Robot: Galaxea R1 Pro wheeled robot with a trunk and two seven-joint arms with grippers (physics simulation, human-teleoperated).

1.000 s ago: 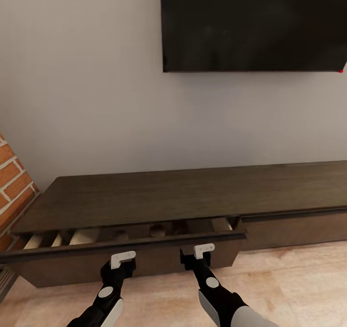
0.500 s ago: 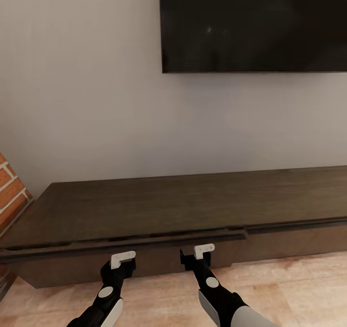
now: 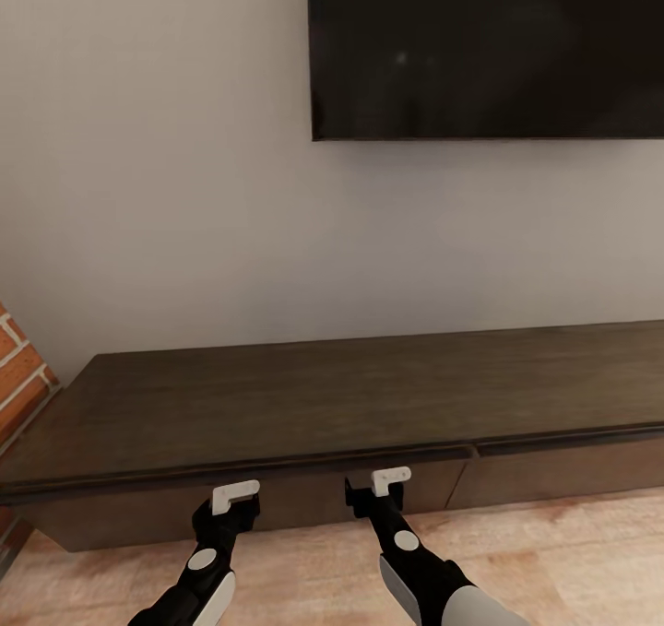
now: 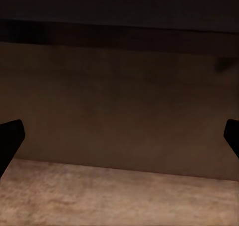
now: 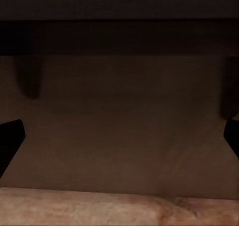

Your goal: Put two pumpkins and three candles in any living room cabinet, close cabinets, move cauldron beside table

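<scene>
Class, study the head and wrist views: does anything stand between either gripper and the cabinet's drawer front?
Nothing visible does. The left gripper and the right gripper both point straight at the cabinet drawer front, fingers apart and holding nothing. Both wrist views show plain dark wood ahead, above bare floor.

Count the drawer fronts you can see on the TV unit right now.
2: the left drawer front, facing both grippers, and the right drawer front, past the seam. More may lie beyond the picture's right edge.

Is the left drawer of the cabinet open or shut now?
Shut: the drawer front lies flush under the cabinet top, with no gap showing its inside.
</scene>
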